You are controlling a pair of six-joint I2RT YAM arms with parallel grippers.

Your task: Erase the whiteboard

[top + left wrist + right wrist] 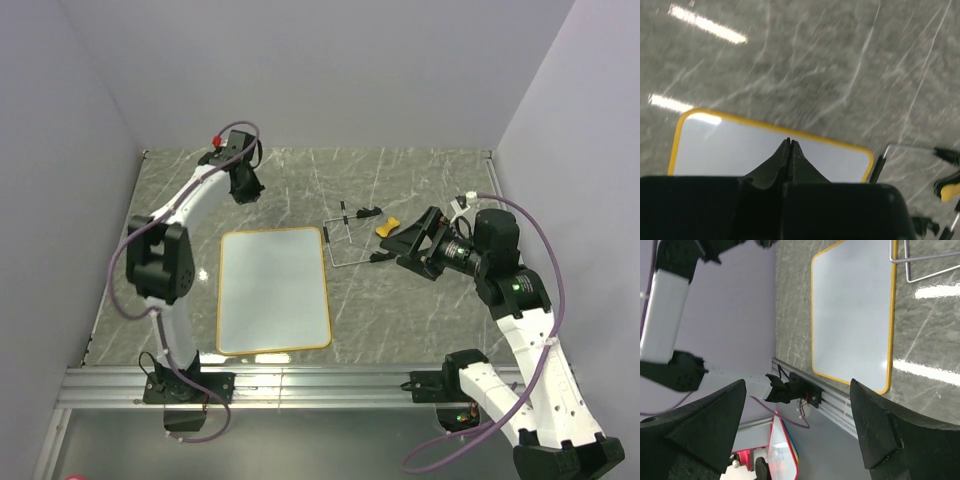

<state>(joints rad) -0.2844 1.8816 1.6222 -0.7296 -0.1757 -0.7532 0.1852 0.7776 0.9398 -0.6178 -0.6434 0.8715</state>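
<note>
Whiteboard (273,290) blank on bench (420,320); eraser (388,226) unheld.
Left gripper (790,143) pinched empty, right gripper (797,384) wide; reaching for eraser may snag wire stand (345,247) beside it.

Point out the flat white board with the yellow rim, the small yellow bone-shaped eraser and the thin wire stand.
Whiteboard (273,290): top view, middle of its face.
Yellow eraser (389,227): top view, its middle.
Wire stand (910,146): left wrist view, its metal bar.

white whiteboard (273,290) with yellow-orange rim; grey marbled table (400,310) with white veins; yellow eraser (389,227).
</note>
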